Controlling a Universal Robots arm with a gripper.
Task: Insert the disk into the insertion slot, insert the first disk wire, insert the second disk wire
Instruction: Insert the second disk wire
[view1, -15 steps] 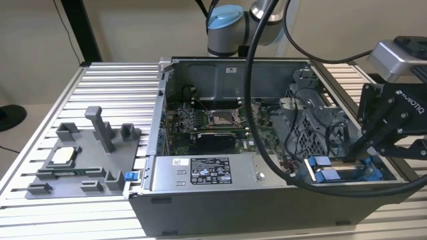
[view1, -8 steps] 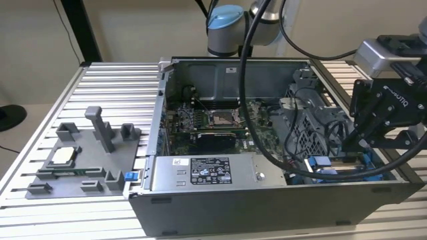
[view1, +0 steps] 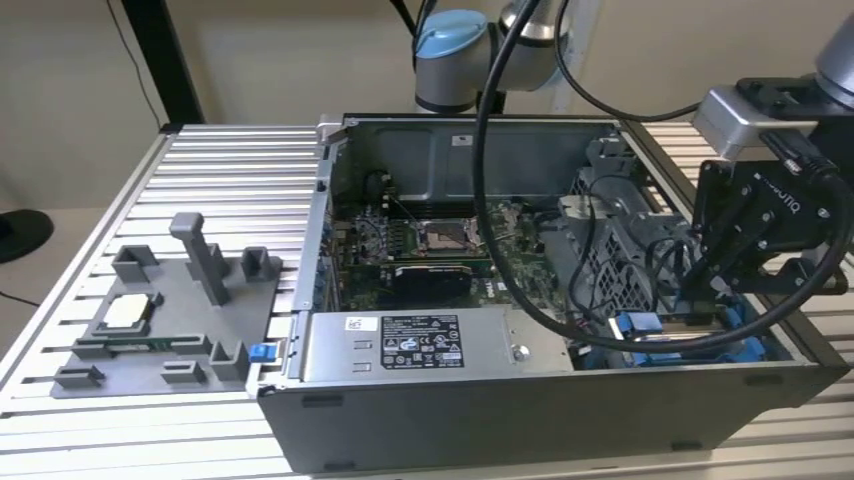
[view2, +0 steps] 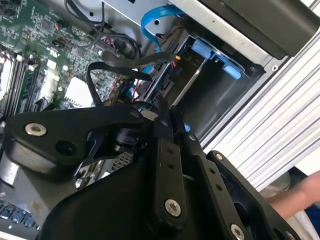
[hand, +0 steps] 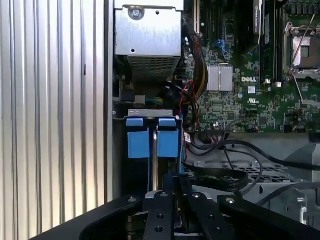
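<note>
gripper (view1: 697, 300) lowered beside the insertion slot (hand: 150, 116) | fingers closed together | disk (hand: 151, 142) seated between slot walls

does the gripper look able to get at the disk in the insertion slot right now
Probably yes. The gripper hangs right over the insertion slot at the case's corner on the exterior view's right, and in the first wrist view the disk's blue tabs lie just ahead of it. Loose black cables run beside, not across.
</note>
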